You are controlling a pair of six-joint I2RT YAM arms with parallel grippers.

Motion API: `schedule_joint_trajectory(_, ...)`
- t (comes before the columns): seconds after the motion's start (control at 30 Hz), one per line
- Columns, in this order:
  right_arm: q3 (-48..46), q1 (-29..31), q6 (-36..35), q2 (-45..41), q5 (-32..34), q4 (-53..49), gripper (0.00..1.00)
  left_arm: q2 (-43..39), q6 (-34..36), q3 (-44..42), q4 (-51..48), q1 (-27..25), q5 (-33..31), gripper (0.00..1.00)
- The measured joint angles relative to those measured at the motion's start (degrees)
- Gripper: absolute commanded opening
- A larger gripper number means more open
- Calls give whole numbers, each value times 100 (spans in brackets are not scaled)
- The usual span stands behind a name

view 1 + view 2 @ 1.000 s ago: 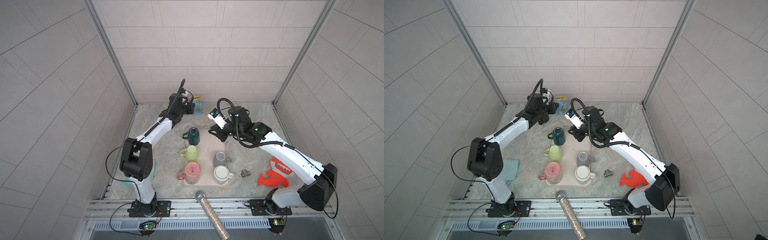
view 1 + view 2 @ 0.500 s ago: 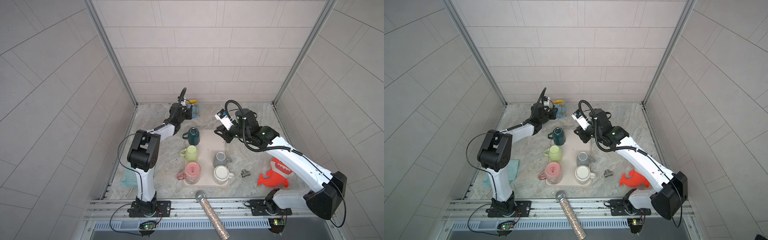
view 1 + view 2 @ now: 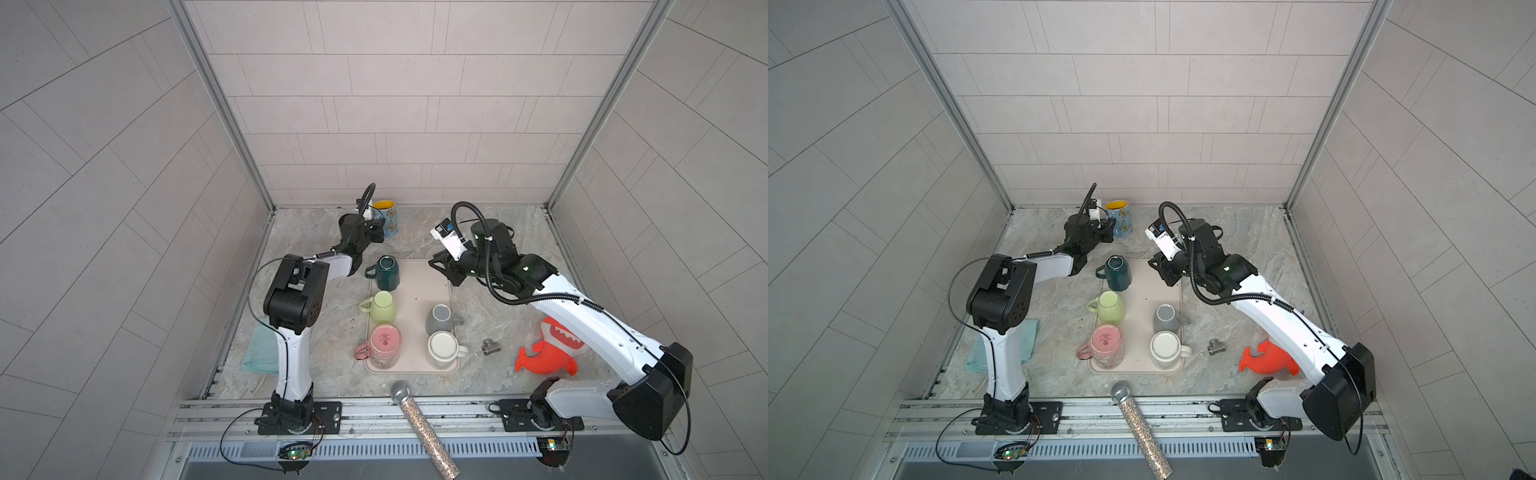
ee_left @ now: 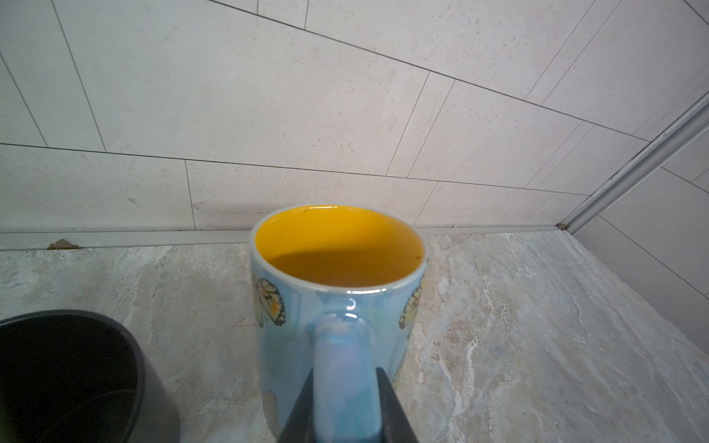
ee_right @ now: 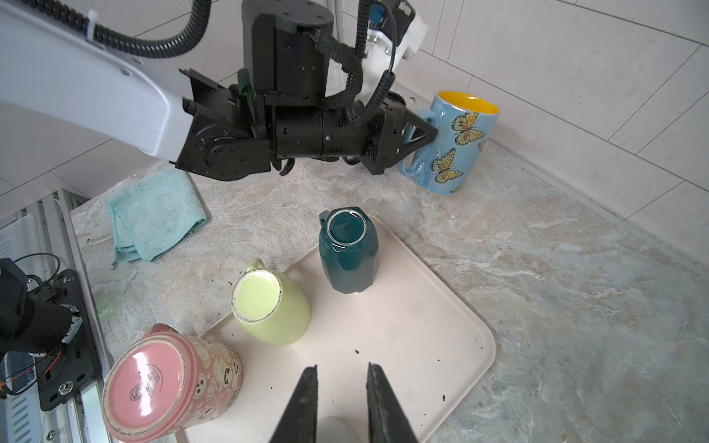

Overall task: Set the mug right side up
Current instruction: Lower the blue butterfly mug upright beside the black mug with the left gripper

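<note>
Blue mug (image 3: pixel 386 217) with butterflies, yellow inside, stands right side up on desk (image 3: pixel 411 241) at back, close to wall (image 3: pixel 395 166), off tray (image 3: pixel 419 299). Your left jaws closed tight on its handle (image 4: pixel 343 368). Your right jaws hang over tray, small gap between them, holding nothing. Teal mug (image 5: pixel 349 249), light green mug (image 5: pixel 268 307), pink mug (image 5: pixel 172 383) sit bottoms up in row along tray's left edge.

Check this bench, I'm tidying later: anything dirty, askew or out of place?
Dark crumbs dot the tray and the counter around it. A glittery microphone lies across the front rail, sticking out past the counter's edge.
</note>
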Motion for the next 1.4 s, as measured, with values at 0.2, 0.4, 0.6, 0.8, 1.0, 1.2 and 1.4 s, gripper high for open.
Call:
schedule_joint_trajectory(0.2, -33, -11, 42, -7, 0, 44, 23, 127, 127, -9, 48, 0, -20, 0)
schedule_joint_trajectory(0.4, -39, -13, 59, -4, -2, 48, 22, 251, 249, -9, 94, 0, -50, 0)
schedule_joint_trajectory(0.6, -39, -13, 61, 11, -7, 59, 22, 317, 321, -7, 227, 0, -57, 0)
schedule_joint_trajectory(0.8, -39, -13, 81, 15, -4, 63, 21, 348, 365, -42, 343, 0, -52, 0)
schedule_joint_trajectory(1.0, -39, -13, 105, 74, -35, 90, 21, 348, 376, -164, 520, 0, -48, 0)
schedule_joint_trajectory(1.2, -39, -13, 151, 138, -63, 168, 21, 348, 376, -260, 656, 0, -33, 7)
schedule_joint_trajectory(1.4, -39, -17, 175, 140, -70, 214, 21, 348, 378, -262, 647, 7, 46, 11)
